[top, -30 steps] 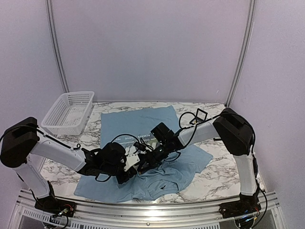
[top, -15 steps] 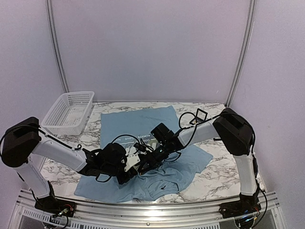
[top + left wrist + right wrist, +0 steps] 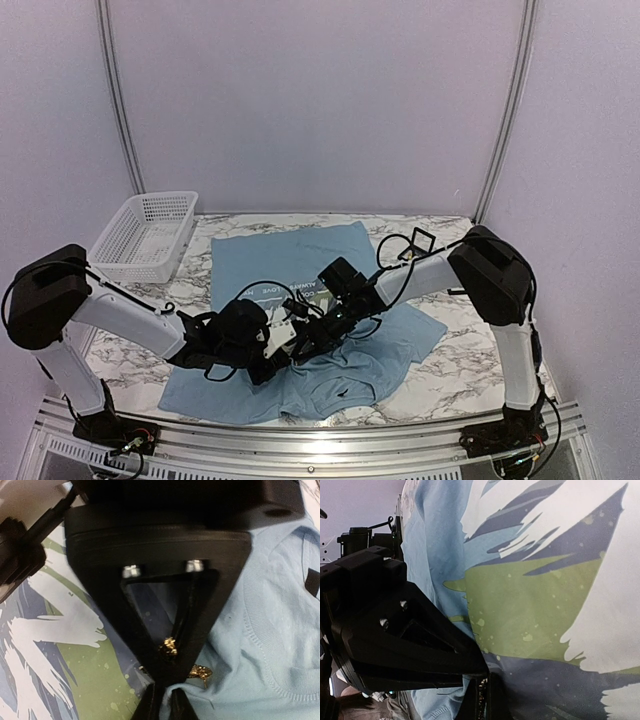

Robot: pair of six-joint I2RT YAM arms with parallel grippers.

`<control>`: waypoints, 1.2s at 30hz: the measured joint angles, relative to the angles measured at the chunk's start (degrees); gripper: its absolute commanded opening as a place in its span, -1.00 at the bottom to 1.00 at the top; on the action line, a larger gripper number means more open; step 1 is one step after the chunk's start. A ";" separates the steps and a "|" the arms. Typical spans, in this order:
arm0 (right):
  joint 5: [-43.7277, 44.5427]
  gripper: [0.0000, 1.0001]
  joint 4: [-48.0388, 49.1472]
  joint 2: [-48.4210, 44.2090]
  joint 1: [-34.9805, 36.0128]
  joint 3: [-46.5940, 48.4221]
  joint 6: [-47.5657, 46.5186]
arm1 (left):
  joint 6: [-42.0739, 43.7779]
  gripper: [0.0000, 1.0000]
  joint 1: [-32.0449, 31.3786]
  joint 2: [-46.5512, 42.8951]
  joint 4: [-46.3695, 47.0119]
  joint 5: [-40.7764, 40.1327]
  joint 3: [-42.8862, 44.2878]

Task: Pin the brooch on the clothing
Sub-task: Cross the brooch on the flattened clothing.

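Note:
The clothing (image 3: 300, 262), a light blue T-shirt, lies spread on the marble table, bunched at its near edge. Both grippers meet over the print. In the left wrist view my left gripper (image 3: 167, 696) pinches a raised fold of the clothing (image 3: 265, 630). Straight ahead of it my right gripper (image 3: 169, 652) holds a gold speck of the brooch (image 3: 168, 646). Another gold bit (image 3: 200, 671) sits on the cloth beside it. In the right wrist view my right gripper (image 3: 484, 700) is shut on the glittering brooch (image 3: 482, 696), low over the dark brush stroke of the clothing (image 3: 530, 605).
A white mesh basket (image 3: 145, 235) stands at the back left of the table. A small square black case (image 3: 422, 241) sits at the back right, beyond the shirt. The two arms crowd the shirt's near middle, left gripper (image 3: 272, 352) against right gripper (image 3: 302, 337).
Very little: my left arm has edged slightly to the right, and the shirt's near left hem has shifted with it. The right arm holds still.

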 measured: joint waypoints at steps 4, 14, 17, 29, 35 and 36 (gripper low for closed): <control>-0.13 -1.00 1.51 -0.31 -0.17 -1.31 0.98 | -0.39 -0.58 0.11 -0.04 0.02 -0.63 -0.02; -3.28 -1.00 3.34 -1.22 -0.50 -3.08 2.84 | -0.85 -0.13 0.59 -4.74 0.63 -2.05 -3.41; -4.00 -1.00 3.34 -1.55 -0.57 -3.08 2.84 | -0.07 -0.10 0.70 -8.63 0.52 -1.64 -4.94; -5.09 -1.00 2.64 -2.62 -0.55 -3.08 1.81 | 2.47 -0.26 0.63 -13.42 0.37 3.02 -5.40; -5.68 -1.00 2.54 -3.08 -0.55 -3.37 0.76 | 0.87 -0.08 0.63 -11.26 0.37 6.43 -5.75; -5.70 -1.00 2.47 -3.08 -0.55 -3.41 0.52 | 0.55 -0.07 0.63 -10.91 0.39 7.30 -5.79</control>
